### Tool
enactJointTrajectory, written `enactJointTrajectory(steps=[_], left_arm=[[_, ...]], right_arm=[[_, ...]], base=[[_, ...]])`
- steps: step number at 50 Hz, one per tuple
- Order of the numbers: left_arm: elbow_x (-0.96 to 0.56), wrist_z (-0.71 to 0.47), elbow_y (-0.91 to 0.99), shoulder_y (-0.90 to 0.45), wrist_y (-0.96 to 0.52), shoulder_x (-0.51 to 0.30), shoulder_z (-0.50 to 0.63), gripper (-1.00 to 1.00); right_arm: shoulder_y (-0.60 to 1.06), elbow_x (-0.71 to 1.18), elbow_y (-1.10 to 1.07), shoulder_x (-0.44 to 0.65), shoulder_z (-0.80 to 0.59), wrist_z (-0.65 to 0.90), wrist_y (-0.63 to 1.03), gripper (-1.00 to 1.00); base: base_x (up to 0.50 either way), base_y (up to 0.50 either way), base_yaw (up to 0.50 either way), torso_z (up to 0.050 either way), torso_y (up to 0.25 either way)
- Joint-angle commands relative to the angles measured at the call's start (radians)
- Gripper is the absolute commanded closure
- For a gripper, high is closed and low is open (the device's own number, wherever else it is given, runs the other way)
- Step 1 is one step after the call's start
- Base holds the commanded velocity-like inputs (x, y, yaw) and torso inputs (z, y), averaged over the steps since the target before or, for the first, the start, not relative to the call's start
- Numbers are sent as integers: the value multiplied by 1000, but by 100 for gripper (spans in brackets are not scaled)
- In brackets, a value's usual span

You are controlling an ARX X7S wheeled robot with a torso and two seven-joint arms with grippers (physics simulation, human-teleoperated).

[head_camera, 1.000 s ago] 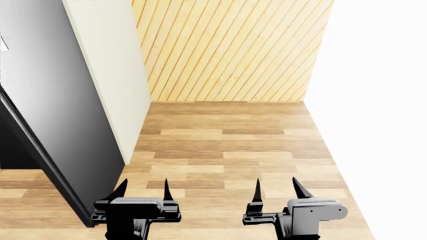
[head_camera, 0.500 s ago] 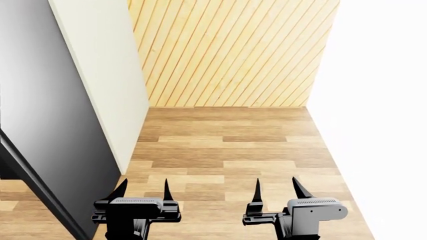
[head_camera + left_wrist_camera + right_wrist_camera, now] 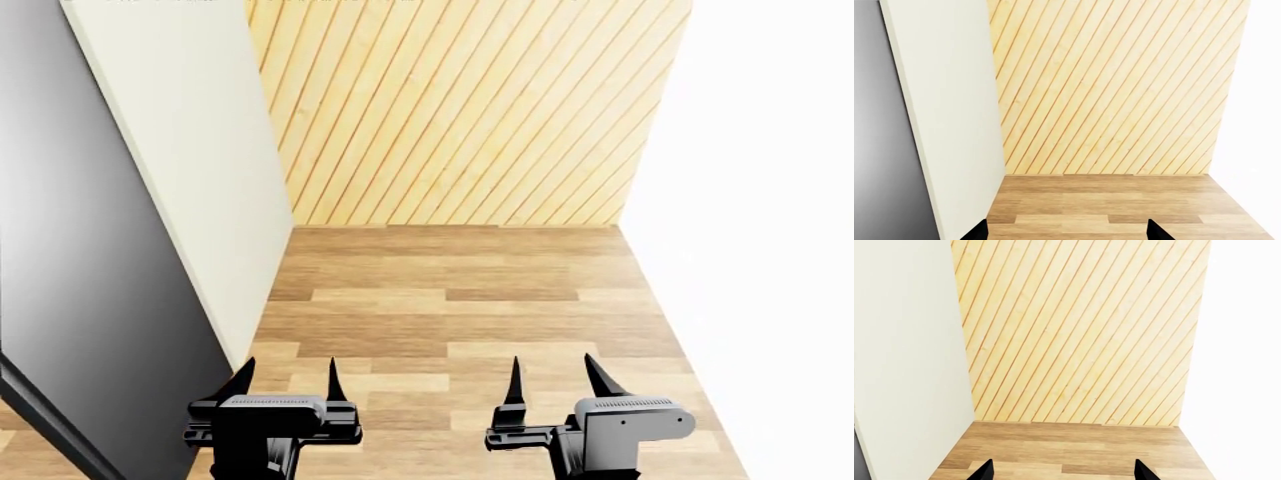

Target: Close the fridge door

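Head view, fridge door (image 3: 160, 200) shifted left, closer, claws unchanged

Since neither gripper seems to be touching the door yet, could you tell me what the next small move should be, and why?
Probably bring the left gripper sideways to the fridge door. The door stands open just beside it, grey face toward the arms, and both grippers, the right gripper included, are open and hold nothing.
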Motion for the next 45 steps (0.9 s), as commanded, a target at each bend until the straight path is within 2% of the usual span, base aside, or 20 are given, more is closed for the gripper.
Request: enactJointTrajectory(steps=[1, 45], left_arm=[[-5, -6, 0, -1, 1, -5, 6, -100], [-25, -28, -5, -4, 4, -22, 27, -100]], right_arm=[[1, 5, 0, 5, -7, 6, -1, -100], [7, 20, 6, 20, -28, 27, -5, -100]], base=[[273, -8, 0, 0, 0], [277, -4, 0, 0, 0]])
